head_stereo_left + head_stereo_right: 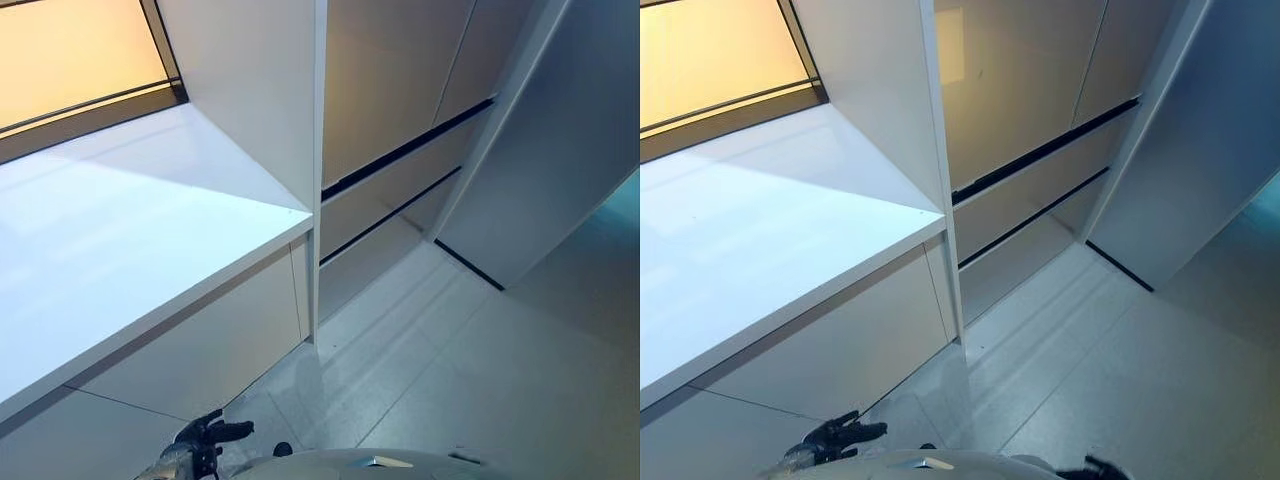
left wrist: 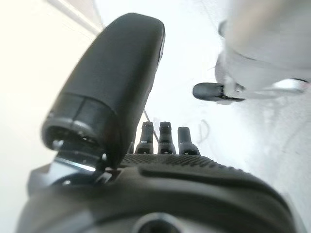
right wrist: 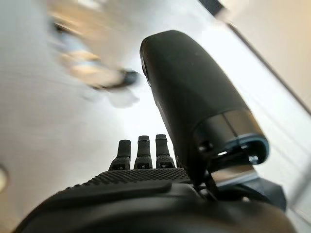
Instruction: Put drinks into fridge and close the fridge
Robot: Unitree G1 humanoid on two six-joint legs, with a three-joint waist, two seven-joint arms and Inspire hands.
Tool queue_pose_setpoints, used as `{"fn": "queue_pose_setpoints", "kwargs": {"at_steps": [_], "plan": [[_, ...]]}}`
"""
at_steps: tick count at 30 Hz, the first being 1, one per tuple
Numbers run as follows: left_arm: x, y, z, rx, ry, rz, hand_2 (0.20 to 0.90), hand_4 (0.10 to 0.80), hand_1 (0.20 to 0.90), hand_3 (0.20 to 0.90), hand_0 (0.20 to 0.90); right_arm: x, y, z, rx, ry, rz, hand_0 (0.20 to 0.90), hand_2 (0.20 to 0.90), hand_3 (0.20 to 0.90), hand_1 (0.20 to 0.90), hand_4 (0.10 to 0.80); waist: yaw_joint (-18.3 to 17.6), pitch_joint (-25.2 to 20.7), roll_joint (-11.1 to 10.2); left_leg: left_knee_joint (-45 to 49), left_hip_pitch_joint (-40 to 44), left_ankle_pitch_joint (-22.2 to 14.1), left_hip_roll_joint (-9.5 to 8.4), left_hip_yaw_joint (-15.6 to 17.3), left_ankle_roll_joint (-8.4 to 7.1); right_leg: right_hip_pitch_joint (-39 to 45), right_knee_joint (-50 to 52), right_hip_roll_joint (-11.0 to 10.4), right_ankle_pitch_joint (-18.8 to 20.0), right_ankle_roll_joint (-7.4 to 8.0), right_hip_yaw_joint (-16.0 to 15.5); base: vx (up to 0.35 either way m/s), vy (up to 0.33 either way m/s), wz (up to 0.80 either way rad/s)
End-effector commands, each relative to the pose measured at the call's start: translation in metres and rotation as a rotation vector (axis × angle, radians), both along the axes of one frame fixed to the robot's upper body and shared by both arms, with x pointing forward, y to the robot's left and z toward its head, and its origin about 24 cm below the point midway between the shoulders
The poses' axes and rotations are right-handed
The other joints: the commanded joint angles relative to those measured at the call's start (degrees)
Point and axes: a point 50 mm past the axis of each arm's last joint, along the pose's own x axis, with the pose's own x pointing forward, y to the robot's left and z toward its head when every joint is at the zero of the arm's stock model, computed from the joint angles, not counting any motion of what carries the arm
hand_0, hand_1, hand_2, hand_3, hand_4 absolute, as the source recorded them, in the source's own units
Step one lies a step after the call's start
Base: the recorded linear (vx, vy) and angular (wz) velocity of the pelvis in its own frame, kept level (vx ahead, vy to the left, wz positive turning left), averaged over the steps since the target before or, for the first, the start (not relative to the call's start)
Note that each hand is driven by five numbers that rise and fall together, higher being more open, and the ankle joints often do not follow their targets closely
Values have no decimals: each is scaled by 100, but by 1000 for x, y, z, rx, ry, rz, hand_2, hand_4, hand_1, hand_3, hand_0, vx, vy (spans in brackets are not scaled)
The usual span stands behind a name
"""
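No drinks show in any view, and neither hand holds anything. The left hand (image 1: 205, 445) hangs low beside the cabinet front, its fingers (image 2: 166, 138) straight and slightly apart. The right hand (image 3: 160, 194) also hangs over the floor (image 1: 470, 370), fingers (image 3: 141, 148) straight, empty. Ahead, a white counter (image 1: 130, 230) meets a tall white panel (image 1: 255, 90), with beige drawer fronts (image 1: 390, 190) beyond it. A large pale door (image 1: 560, 150) stands at the right; I cannot tell whether it is the fridge's.

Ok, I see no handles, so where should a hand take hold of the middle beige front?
Probably its top edge, fingers hooked into the dark slot above the middle beige front, coming from the front: the face is flat and smooth.
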Motion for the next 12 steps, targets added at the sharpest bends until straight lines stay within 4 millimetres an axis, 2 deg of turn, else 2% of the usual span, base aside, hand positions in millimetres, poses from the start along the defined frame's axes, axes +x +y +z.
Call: {"fn": "queue_pose_setpoints", "kwargs": {"at_steps": [1,3,12], "plan": [[10,-1,2,18,-63,-49,900,800,900,900,900,23,-8,4,-15,-37,8,900,900,900,900,800,14,-3,-47,195,-122,-414,-162,209,181,-415,29,-8,498,316,-27,0,0,0],[9,-6,0,3,-61,-81,900,800,900,900,900,14,-5,2,4,21,13,900,900,900,900,800,18,-27,-31,197,-107,-443,-164,220,191,-410,28,-16,481,325,-21,0,0,0],[11,-11,-1,32,-29,-115,900,800,900,900,900,17,-2,1,7,38,54,900,900,900,900,800,-1,-101,-19,140,-47,-492,-195,153,235,-396,49,11,431,356,69,11,4,-4]]}}
